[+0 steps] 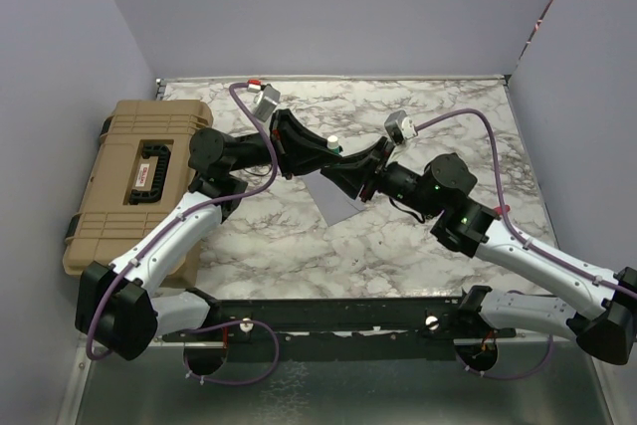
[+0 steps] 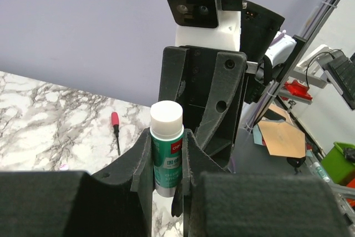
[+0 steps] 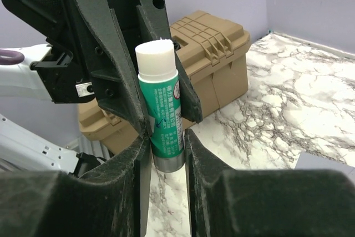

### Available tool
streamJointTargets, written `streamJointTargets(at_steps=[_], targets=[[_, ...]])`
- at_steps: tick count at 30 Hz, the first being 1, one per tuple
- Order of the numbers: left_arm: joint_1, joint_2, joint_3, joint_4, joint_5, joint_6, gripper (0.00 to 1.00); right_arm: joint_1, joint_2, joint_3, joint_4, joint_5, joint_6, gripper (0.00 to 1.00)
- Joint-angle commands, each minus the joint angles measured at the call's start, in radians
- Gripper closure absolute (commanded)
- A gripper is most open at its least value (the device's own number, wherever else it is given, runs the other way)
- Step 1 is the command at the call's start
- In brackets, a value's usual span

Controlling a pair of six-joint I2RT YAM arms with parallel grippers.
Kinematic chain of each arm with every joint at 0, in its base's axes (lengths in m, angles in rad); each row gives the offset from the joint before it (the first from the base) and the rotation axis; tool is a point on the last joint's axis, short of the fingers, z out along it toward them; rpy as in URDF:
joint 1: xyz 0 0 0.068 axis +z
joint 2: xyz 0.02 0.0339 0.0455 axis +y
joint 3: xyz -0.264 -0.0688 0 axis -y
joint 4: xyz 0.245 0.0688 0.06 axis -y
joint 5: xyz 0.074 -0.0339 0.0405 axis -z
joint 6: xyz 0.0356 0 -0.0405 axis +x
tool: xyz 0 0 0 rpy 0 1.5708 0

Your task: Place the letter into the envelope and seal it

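Near the bottom of the left wrist view, the left gripper [image 2: 168, 165] is shut most of the way. Its two fingers [image 2: 138, 165] squeeze the middle of the glue stick [image 3: 160, 104]. The stick stands up, with its white cap [image 2: 166, 116] on top.

The right gripper [image 3: 166, 154] comes in from the other side, in the middle of the frame. Its fingers [image 3: 191, 159] sit close on both sides of the stick's low end. They look like they touch it, but I cannot tell if they squeeze.

I think this step is getting the glue ready to seal the flap. To do it well, one gripper should hold tight until the other has a sure hold. The stick should stay straight up so it does not drop.

The envelope [image 1: 335, 201] lies flat on the table [image 1: 398, 256], just under the two grippers in the middle of the top view. The letter does not show, so it may be inside already.

Left of the table is the case [image 1: 129, 176]. On the right side, a screwdriver [image 2: 116, 129] lies on the marble.

Count: two grippers, one glue stick, one envelope, one case, one screwdriver, no letter in sight
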State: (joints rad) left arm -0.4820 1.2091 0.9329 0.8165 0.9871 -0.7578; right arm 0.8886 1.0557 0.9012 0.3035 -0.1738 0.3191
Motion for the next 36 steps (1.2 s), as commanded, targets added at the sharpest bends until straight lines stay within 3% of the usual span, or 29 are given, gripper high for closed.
streamJointTargets(at_steps=[1, 6, 9, 10, 13, 16, 27, 36], targets=[[-0.006, -0.008, 0.015, 0.026, -0.037, -0.006, 1.00, -0.002, -0.007, 0.013, -0.038, 0.013, -0.015, 0.73], [-0.004, 0.001, 0.015, 0.026, -0.053, -0.020, 1.00, -0.002, -0.013, 0.018, -0.044, 0.020, -0.021, 0.76], [-0.005, 0.005, 0.016, 0.026, -0.067, -0.038, 1.00, -0.002, -0.017, 0.021, -0.038, 0.025, -0.016, 0.94], [-0.004, 0.007, 0.017, 0.026, -0.075, -0.047, 0.94, -0.002, -0.019, 0.020, -0.030, 0.029, -0.008, 0.99], [-0.006, 0.009, 0.005, 0.026, -0.083, -0.056, 0.75, -0.002, -0.028, 0.006, 0.021, 0.012, 0.017, 0.99], [-0.010, 0.004, -0.020, 0.026, -0.087, -0.055, 0.69, -0.002, -0.028, 0.008, 0.047, -0.014, 0.031, 0.99], [-0.028, -0.025, -0.083, 0.028, -0.102, -0.049, 0.71, -0.002, -0.045, 0.006, 0.110, -0.068, 0.055, 0.99], [-0.057, -0.024, -0.094, 0.035, -0.097, -0.046, 0.65, -0.002, -0.041, 0.026, 0.106, -0.097, 0.056, 0.99]])
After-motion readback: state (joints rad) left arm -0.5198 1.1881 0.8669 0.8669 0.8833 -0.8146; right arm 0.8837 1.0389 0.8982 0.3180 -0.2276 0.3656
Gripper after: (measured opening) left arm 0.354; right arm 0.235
